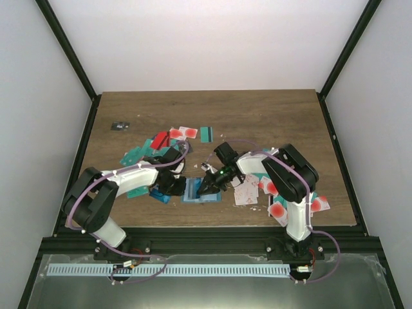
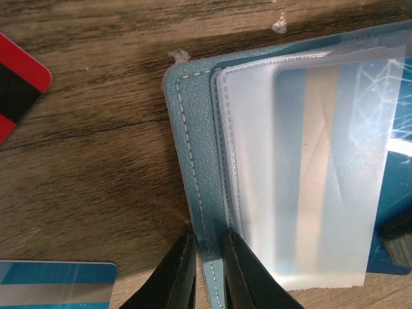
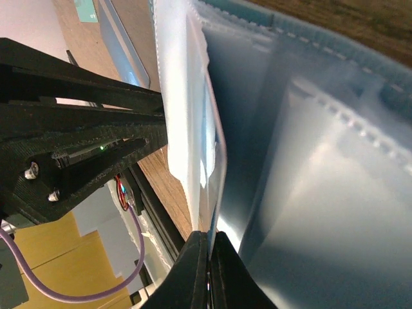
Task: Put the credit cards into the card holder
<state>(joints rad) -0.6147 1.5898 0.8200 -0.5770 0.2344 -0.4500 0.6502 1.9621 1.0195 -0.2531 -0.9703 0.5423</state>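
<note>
Your left gripper (image 2: 211, 280) straddles the teal cover edge of the card holder (image 2: 193, 129), which lies open between both grippers. Your right gripper (image 3: 207, 270) is closed, apparently on its clear pocket sleeve (image 3: 180, 96). One blue card (image 2: 322, 161) seems pocketed; most credit cards (image 1: 187, 133) lie loose.

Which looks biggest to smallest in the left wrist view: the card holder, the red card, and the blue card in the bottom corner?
1. card holder, clearly the largest.
2 and 3. blue card and red card: the frame edge cuts both off, so only corners show. I can't rank these two against each other.
</note>
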